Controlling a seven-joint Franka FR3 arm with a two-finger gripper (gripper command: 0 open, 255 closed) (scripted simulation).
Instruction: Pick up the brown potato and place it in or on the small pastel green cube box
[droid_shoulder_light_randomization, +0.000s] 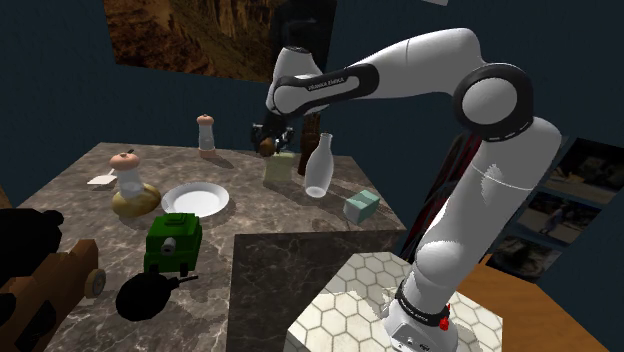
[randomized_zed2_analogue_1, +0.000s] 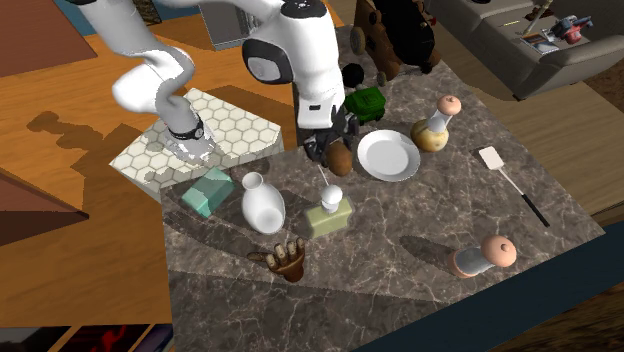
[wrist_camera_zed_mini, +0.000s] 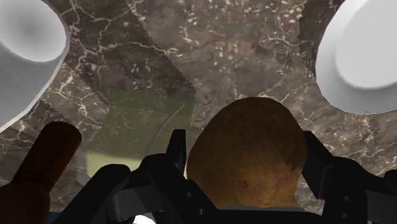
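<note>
Above the dark marbled tabletop (randomized_zed2_analogue_1: 400, 250), the brown oval potato (wrist_camera_zed_mini: 248, 156) is held clamped in the black two-finger gripper (droid_shoulder_light_randomization: 266, 138). The small pale green cube box (wrist_camera_zed_mini: 137, 121) is seen offset beneath; if released here, the potato could be dropped beside it.

I see small white letters on the black band (droid_shoulder_light_randomization: 322, 85) of my arm in the shoulder view. They are too tiny for me to read. Low on my base (droid_shoulder_light_randomization: 420, 330) sits a little red mark (droid_shoulder_light_randomization: 443, 322), and I cannot tell what it says. No word or number here can be read.
</note>
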